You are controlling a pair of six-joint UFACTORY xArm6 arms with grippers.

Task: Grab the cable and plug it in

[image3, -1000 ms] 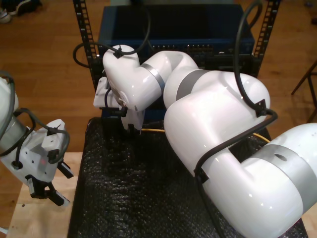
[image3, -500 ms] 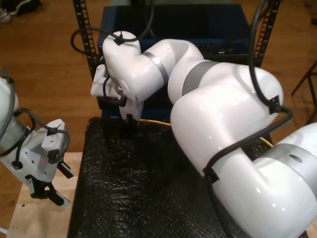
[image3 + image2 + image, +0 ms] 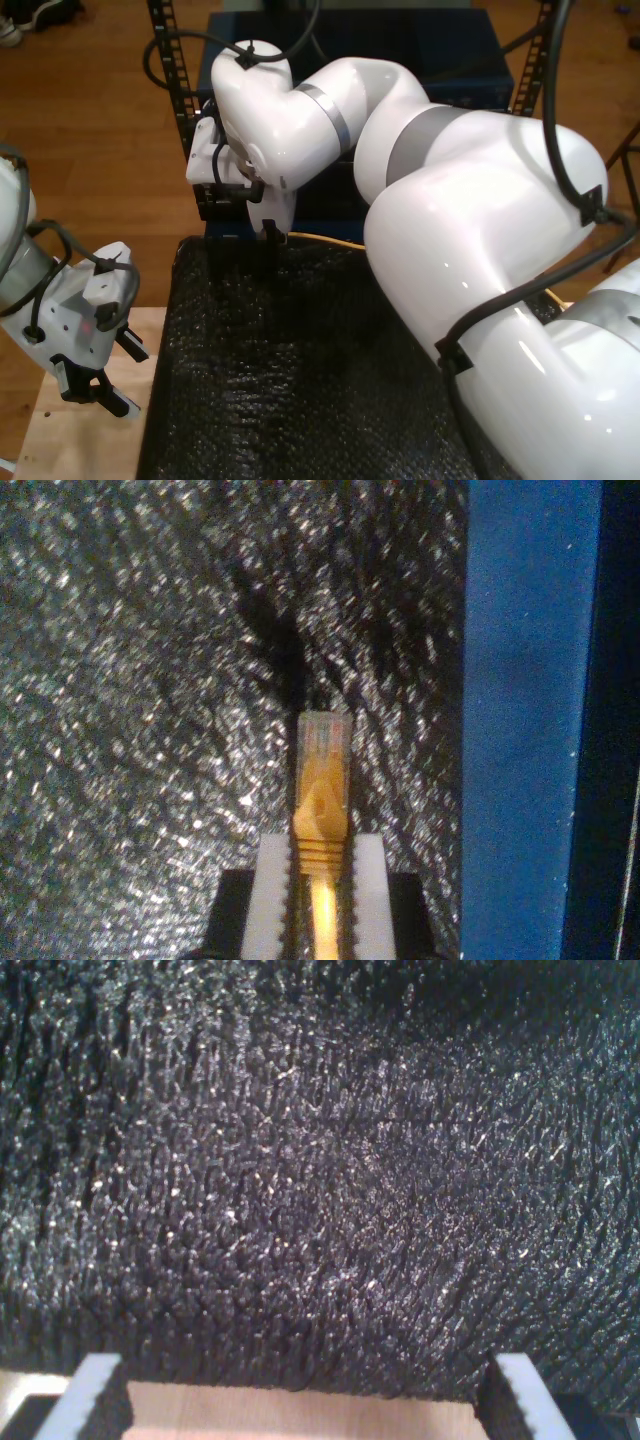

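Second gripper (image 3: pixel 321 900) is clamped on the cable (image 3: pixel 321 810) just behind its boot, jaws pressed to either side, clear plug (image 3: pixel 324 738) sticking out past the fingertips. Plug hangs above the black mesh mat (image 3: pixel 130 730), close beside the blue rack unit (image 3: pixel 515 730). In the exterior view the same gripper (image 3: pixel 268 238) sits at the mat's far edge, with the yellow-orange run (image 3: pixel 325 241) trailing off toward that view's right behind the arm.

First gripper (image 3: pixel 300 1400) is spread, nothing between the fingers (image 3: pixel 90 1390), looking across the mat's edge with bare wood under it. In the exterior view it (image 3: pixel 98 385) hangs at that view's left over the wooden table (image 3: pixel 70 440), well apart from the cable.

Handling, my read:
- Cable is light and limp; no support from the slack, it'll drag and tug sideways.
- Boot is ribbed rubber, decent friction. Current hold point is right: short overhang keeps the plug from flexing.
- Plug is thin clear plastic, latch tab fragile. Can't tell which way the tab faces.
- Insertion needs straight alignment; off-axis push would likely bend the tip or slip it in the jaws.

Containers: the rack unit is the only enclosure. Its ports aren't visible from here, contents can't be told.
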